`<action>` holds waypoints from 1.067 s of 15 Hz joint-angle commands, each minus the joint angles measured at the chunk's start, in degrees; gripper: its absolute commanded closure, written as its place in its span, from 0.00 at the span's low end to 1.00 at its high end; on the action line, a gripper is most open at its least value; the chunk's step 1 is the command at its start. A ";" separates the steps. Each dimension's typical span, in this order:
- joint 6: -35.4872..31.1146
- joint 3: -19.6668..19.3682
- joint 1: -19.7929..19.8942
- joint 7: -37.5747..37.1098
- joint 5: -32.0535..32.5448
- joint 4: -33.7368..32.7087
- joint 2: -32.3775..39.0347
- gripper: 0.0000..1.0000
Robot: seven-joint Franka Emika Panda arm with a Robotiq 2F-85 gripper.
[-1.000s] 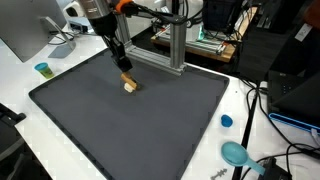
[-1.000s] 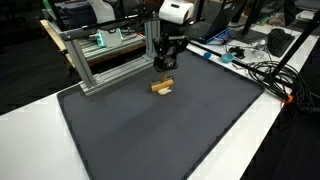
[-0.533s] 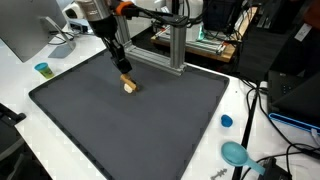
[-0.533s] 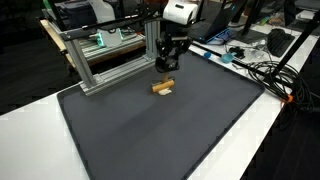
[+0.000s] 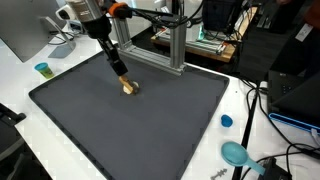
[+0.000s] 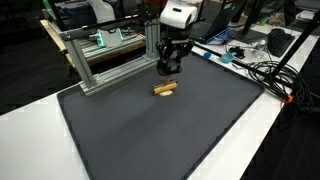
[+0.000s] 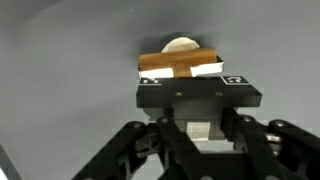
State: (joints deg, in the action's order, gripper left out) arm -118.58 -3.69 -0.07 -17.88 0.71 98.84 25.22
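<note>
Nearest to me, on the white table (image 5: 243, 100), sit a teal dish (image 5: 235, 153) and a small blue cap (image 5: 227, 121), both off the dark mat (image 5: 150, 130). Further in, towards the mat's far side, the wooden block (image 5: 128, 88) is held, w/ a small white round object close by. The gripper (image 6: 167, 70) has it btw its fingers. Its fingers are clenched on the block. In the wrist view the block shows just past the black housing. Behind all stands a metal frame (image 5: 176, 45).
</note>
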 commanded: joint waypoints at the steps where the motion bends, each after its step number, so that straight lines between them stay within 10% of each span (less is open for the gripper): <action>1: -3.45 0.50 0.76 -0.06 -3.20 -3.81 5.05 0.78; 16: -3.72 -1.17 -0.32 -0.46 1.87 -3.35 -2.35 0.78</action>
State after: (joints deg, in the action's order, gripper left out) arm -124.32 -3.93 0.38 -17.95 0.68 94.30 23.88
